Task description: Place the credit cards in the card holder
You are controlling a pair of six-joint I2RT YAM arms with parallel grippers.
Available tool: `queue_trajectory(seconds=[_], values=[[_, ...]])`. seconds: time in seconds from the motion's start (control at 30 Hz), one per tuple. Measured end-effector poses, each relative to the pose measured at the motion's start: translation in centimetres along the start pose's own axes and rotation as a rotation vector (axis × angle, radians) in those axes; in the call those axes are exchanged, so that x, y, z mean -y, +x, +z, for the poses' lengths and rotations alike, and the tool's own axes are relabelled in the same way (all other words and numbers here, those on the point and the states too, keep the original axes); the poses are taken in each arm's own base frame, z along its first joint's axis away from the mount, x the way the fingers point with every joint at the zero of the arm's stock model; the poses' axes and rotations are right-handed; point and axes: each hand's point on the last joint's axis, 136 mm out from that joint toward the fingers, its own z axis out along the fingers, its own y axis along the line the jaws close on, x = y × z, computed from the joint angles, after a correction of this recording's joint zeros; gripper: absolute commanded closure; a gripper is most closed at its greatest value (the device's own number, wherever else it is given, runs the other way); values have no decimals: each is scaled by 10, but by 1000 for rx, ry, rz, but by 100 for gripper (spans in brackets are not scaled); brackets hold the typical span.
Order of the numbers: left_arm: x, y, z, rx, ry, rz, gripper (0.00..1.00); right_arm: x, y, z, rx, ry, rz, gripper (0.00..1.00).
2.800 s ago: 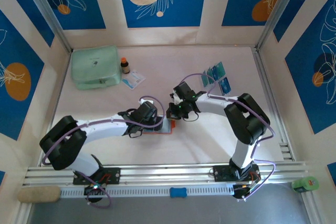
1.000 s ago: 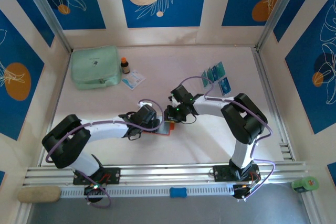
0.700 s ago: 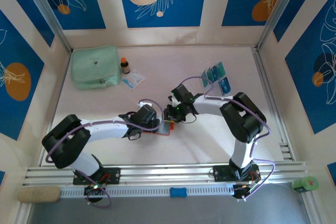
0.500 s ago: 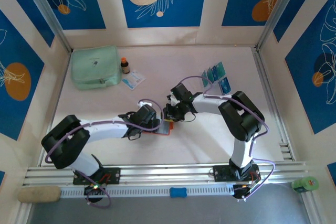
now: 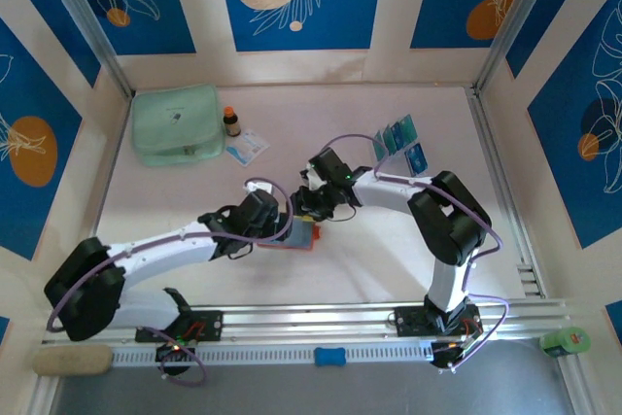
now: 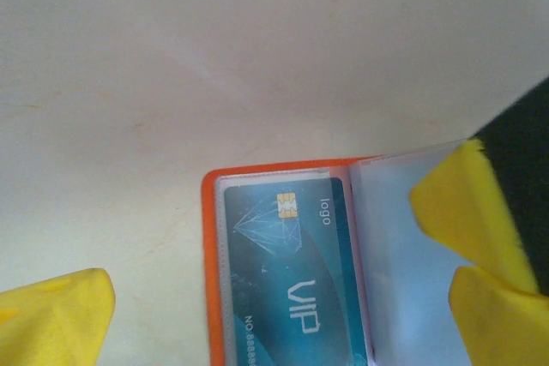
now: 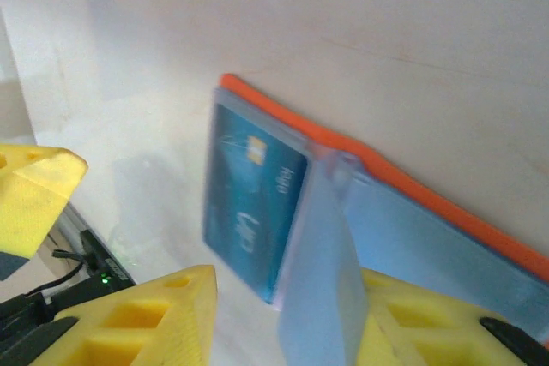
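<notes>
Orange card holder (image 6: 210,255) lies open between the spread left pincer (image 6: 274,315).

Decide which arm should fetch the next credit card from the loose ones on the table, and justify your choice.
Right. The loose credit cards lie on the right arm's side, just beyond its forearm. The left pincer is over the card holder, farther from them.

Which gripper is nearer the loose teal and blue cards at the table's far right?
Right. The right gripper is near-left of the teal and blue cards, at the orange-red fold-over card holder; the left gripper lies beyond it, farther off.
</notes>
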Motion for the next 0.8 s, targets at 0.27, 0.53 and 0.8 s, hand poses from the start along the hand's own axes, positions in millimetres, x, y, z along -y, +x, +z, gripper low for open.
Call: queue_trajectory(seconds=[0.27, 0.53, 0.8], values=[[-9, -18, -26, 75, 3, -31, 0, -34, -8, 2, 8, -34, -42, 52], [-18, -17, -31, 82, -15, -40, 0, -35, -17, 35, -31, -15, -34, 52], [-20, -19, -33, 93, -17, -44, 0, -22, -14, 56, -74, 13, -6, 52]])
